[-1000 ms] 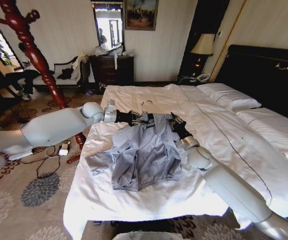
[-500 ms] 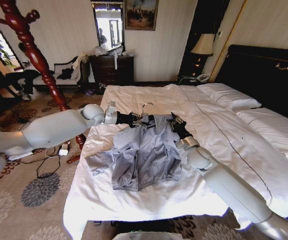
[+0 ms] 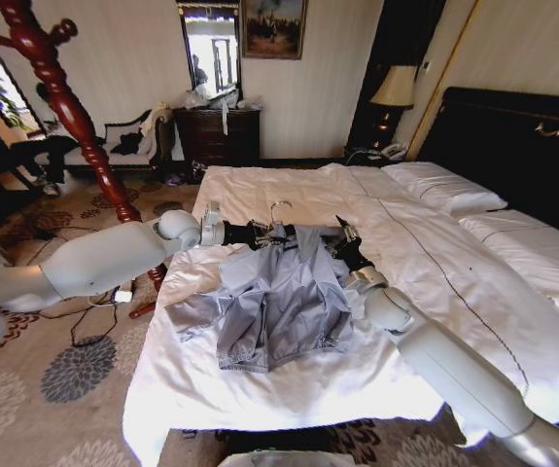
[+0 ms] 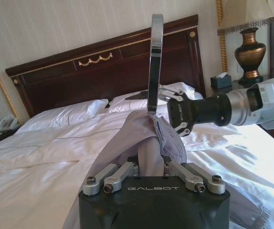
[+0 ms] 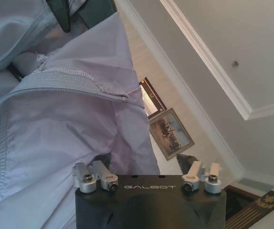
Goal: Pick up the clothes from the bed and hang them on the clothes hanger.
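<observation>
A: Where's the jacket (image 3: 281, 297)?
B: Spread on the bed (image 3: 289, 389) near the foot edge, collar end raised between both arms.
A: Pincers?
B: Left pincer (image 4: 150, 168) clenched on jacket fabric at the hanger (image 4: 154, 67) hook. Right pincer (image 3: 341, 236) at the other shoulder, against fabric; grip opening.

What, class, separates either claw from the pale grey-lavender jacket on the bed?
Nothing visible: the left claw and the right claw both meet the thin pale grey-lavender jacket at its shoulders.
</observation>
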